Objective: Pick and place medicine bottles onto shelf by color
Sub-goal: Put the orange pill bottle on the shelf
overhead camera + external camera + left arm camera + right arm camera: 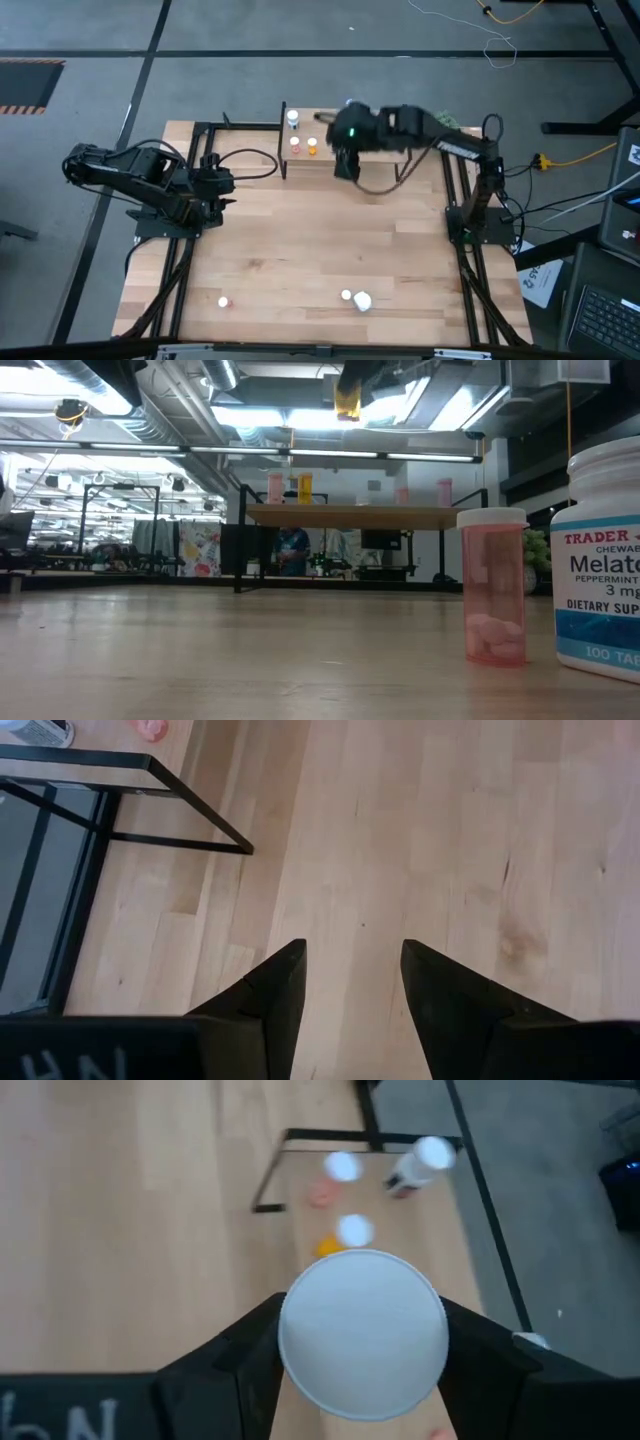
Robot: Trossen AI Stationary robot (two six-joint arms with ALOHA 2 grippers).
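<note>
The shelf (318, 150) stands at the table's far middle. On it stand a white bottle (292, 118), a pink one (295, 143) and an orange one (313, 146). In the low view, pink bottles (444, 492) also stand toward the shelf's other end. My right gripper (345, 165) hangs above the shelf, shut on a white-capped bottle (362, 1330) whose body is hidden under its cap. My left gripper (352, 970) is open and empty over bare table at the left. A pink bottle (492, 585), a large white one (600, 560) and another pink one (224, 301) stand near the table's near edge. My right gripper holds the bottle between its two fingers (250, 1355), one on each side, just under the white cap (300, 1330). The cap hides the place of contact. The fingers come from above, pointing down. The bottle is upright, cap up, lifted clear above the shelf.
The shelf's thin black legs (150, 800) stand ahead of my left gripper. A wide stretch of bare wood (330, 240) lies between the shelf and the near-edge bottles. Black arm frames run along both table sides (180, 270).
</note>
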